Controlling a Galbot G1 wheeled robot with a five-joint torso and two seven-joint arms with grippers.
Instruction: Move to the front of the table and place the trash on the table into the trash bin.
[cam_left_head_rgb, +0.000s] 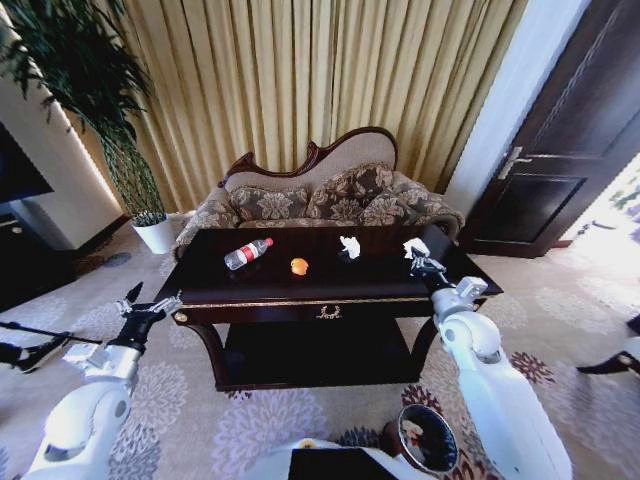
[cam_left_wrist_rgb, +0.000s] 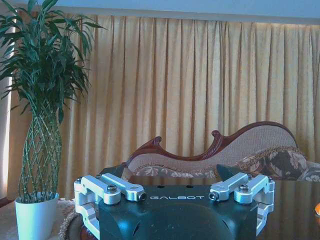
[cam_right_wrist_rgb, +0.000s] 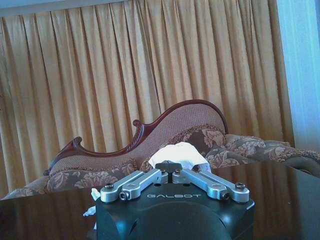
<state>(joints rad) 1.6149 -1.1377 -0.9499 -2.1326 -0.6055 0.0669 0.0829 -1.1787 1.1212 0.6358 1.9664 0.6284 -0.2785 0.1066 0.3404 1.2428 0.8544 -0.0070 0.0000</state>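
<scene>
So the right gripper (cam_left_head_rgb: 416, 252) is pinching a whitish lump (cam_right_wrist_rgb: 178, 152) above the table (cam_left_head_rgb: 380, 285), crumpled, light, squashy; left gripper (cam_left_head_rgb: 150, 305) is idling wide open.

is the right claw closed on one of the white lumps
Yes, in the right wrist view the right claw has its fingers drawn together on a whitish lump above the table.

Likely a home living room, carved sofa (cam_left_head_rgb: 330, 195), gold curtains (cam_left_head_rgb: 300, 80), potted plant (cam_left_head_rgb: 110, 120)
</scene>
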